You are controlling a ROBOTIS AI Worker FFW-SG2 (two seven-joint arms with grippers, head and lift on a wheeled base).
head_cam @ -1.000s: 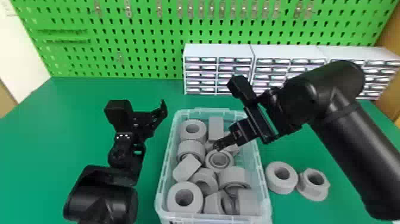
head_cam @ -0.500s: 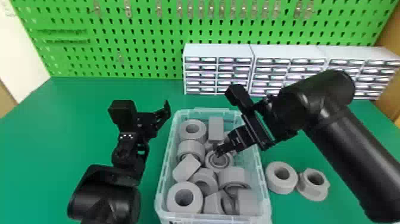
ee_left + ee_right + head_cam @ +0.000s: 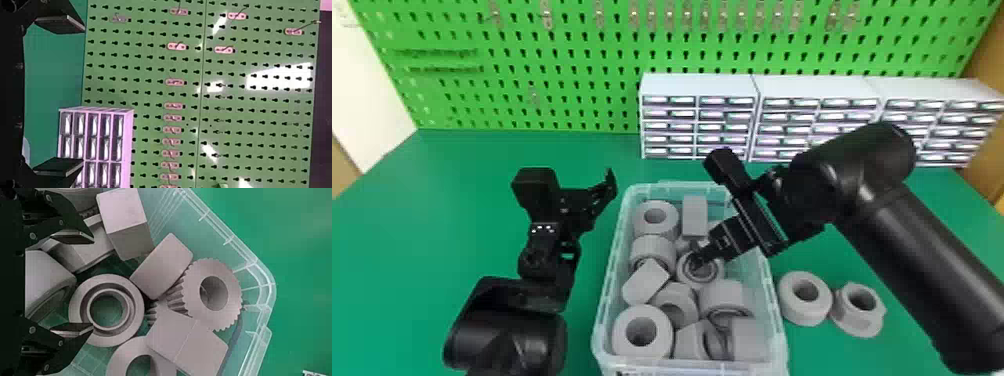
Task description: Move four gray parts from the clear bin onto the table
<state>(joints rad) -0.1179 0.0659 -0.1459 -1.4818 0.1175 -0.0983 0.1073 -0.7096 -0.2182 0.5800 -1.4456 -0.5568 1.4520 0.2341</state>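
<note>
Gray parts (image 3: 694,215) crowd the clear bin (image 3: 692,365) in the head view, where the right gripper (image 3: 696,259) hangs its fingertips over a stepped ring (image 3: 702,284), the likeliest next pick. The stepped ring lies just beneath those tips and slightly toward the robot, in the bin's right half, the right arm plainly nearer. Being round, it offers no long axis across its face; its bore opens upward. Beside the bin's right wall, a thick ring (image 3: 805,315) and a flanged piece (image 3: 857,325) rest on the green table (image 3: 432,240), leaving, by that count, two to go. The left gripper (image 3: 587,190) hangs outside the opposite wall.

Spread and empty, the left gripper's fingers face a pegboard (image 3: 148,66) and a drawer unit (image 3: 127,145) in the left wrist view.

In the right wrist view, the right gripper is parted and holds nothing. One fingertip (image 3: 80,330) overlaps the stepped ring's rim; the other stands over a neighboring part (image 3: 94,252). That off-center gap likely calls for a sideways shift toward the overlapping finger before any descent.
</note>
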